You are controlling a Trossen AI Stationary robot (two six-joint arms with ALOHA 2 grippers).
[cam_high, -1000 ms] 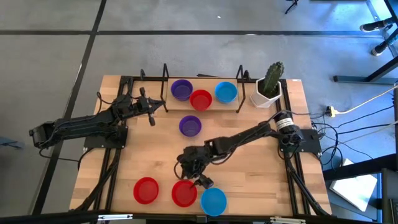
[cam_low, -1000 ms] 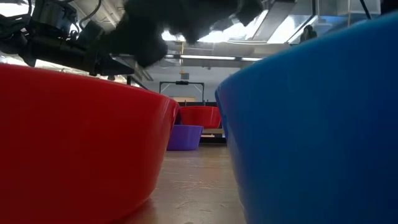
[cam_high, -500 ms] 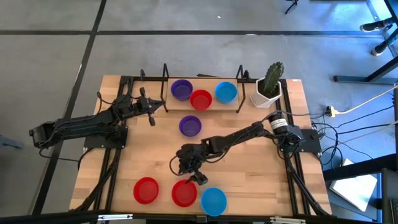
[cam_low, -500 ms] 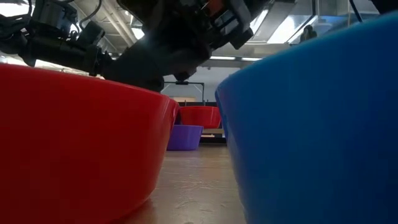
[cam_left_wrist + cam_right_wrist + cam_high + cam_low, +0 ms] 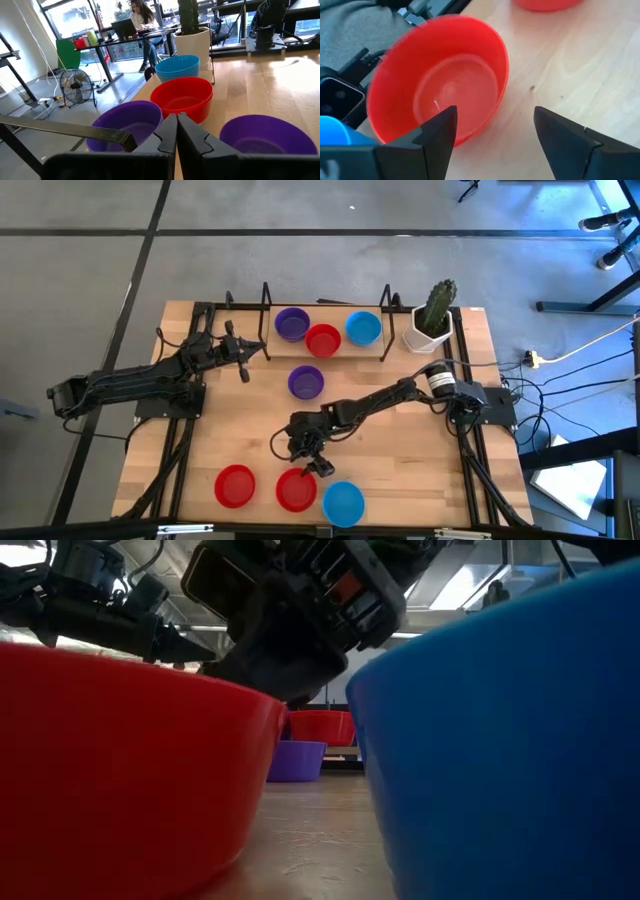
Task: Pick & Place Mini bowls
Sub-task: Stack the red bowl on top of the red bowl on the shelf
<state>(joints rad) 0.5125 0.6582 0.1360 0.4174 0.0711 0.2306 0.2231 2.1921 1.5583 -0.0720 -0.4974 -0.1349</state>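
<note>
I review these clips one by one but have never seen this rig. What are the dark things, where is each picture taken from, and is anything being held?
Two dark robot arms work at a wooden table. One picture looks straight down, one sits at table height, and one rides on each wrist. Small bowls lie about: purple, red and blue in a row at the far edge, another purple bowl mid-table, and two red and a blue near the front. A potted cactus stands in the far right corner. The right gripper is open above the front middle red bowl, holding nothing. The left gripper is shut and empty.

Three red bowls (image 5: 323, 339), two purple bowls (image 5: 306, 382), two blue bowls (image 5: 363, 328), one cactus pot (image 5: 432, 328).
</note>
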